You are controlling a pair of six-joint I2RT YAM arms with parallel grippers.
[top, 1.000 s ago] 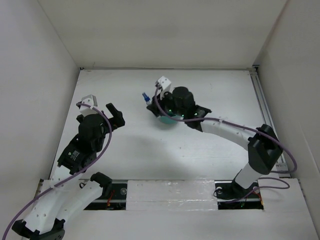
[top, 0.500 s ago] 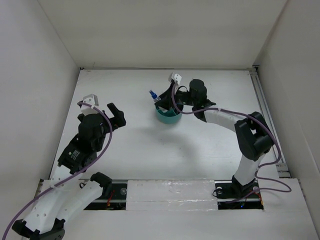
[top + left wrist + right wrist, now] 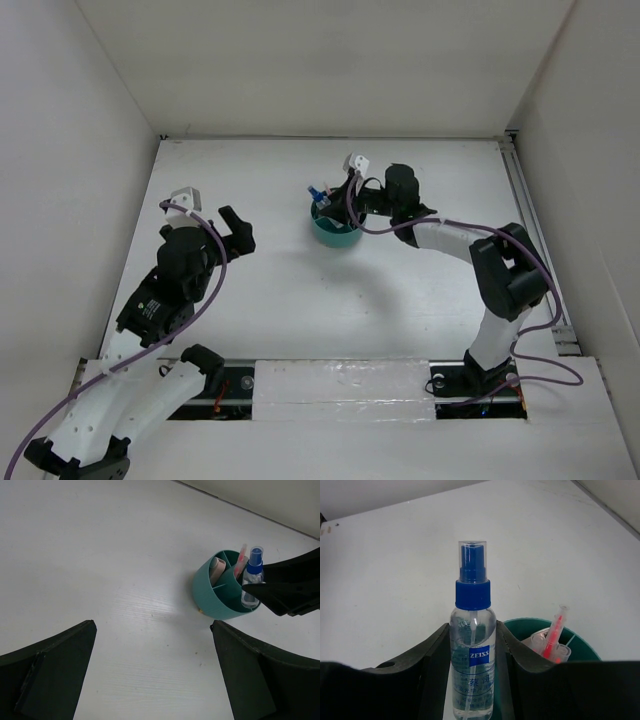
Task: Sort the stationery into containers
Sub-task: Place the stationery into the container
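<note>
Clamping spray bottle (image 3: 472,615), right tool (image 3: 473,650) beside teal organizer (image 3: 212,597) holding pink pen (image 3: 552,640).

The surface (image 3: 285,300) is a flat, matte white board with a faint linear grain, enclosed by white panels on the left, far and right sides. One round teal organizer (image 3: 335,232) stands upright on it, about mid-width, in the far half. A small yellowish speck (image 3: 200,611) lies against the organizer's base, too small to identify. A metal rail (image 3: 525,195) runs along the right edge
</note>
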